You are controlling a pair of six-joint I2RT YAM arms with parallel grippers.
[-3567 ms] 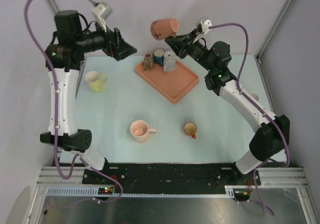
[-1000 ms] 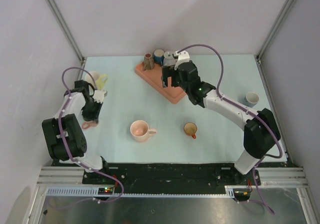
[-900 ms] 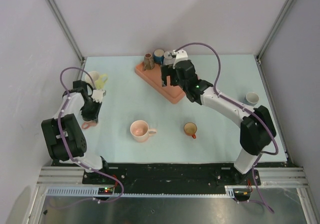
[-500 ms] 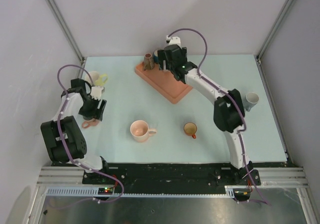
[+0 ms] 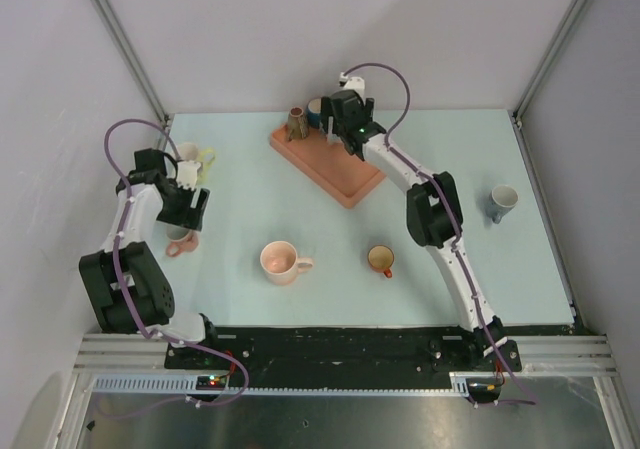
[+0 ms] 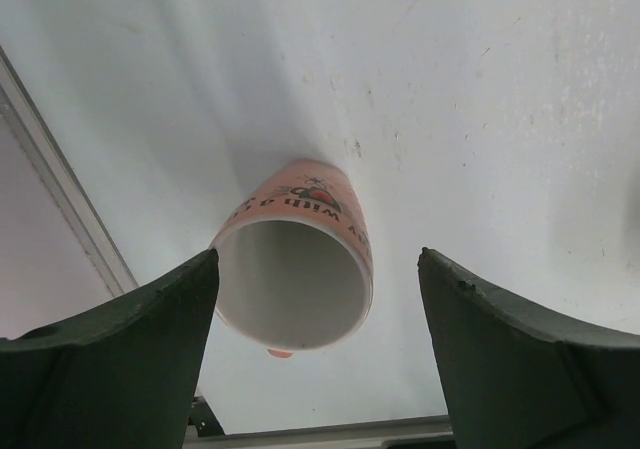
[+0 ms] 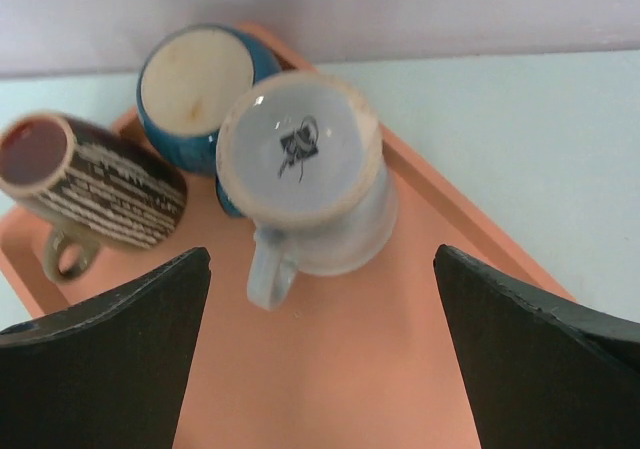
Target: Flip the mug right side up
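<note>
**Pale mug bottom-up on the tray, right fingers spread above it**

The pale grey mug [image 7: 305, 184] stands upside down on the orange tray [image 7: 330, 369], its printed base facing up and its handle pointing toward the near side of the tray. The tray lies by the far edge of the table [image 5: 250, 199], about midway along it, and the mug sits at the tray's far end. From overhead you can hardly see it, because the arm covers it.

Just behind it, touching or nearly so, is a blue mug [image 7: 195, 74], also bottom-up with a cream base. To the left on the same tray a brown striped mug [image 7: 110, 194] stands (which end faces up I can't tell).

The right gripper [image 7: 320, 269] hangs directly above the pale mug with its fingers spread wide, holding nothing.

Near the left edge of the table the left gripper [image 6: 318, 269] is likewise wide open and empty, poised over a small pink mug [image 6: 300, 209] whose mouth faces up at the wrist camera.

A yellow mug [image 5: 197, 157] sits toward the far left corner. A pink cup [image 5: 283, 262] and a small orange cup [image 5: 380, 259] stand apart toward the near edge, and a grey cup [image 5: 500, 202] sits by the right edge.
</note>
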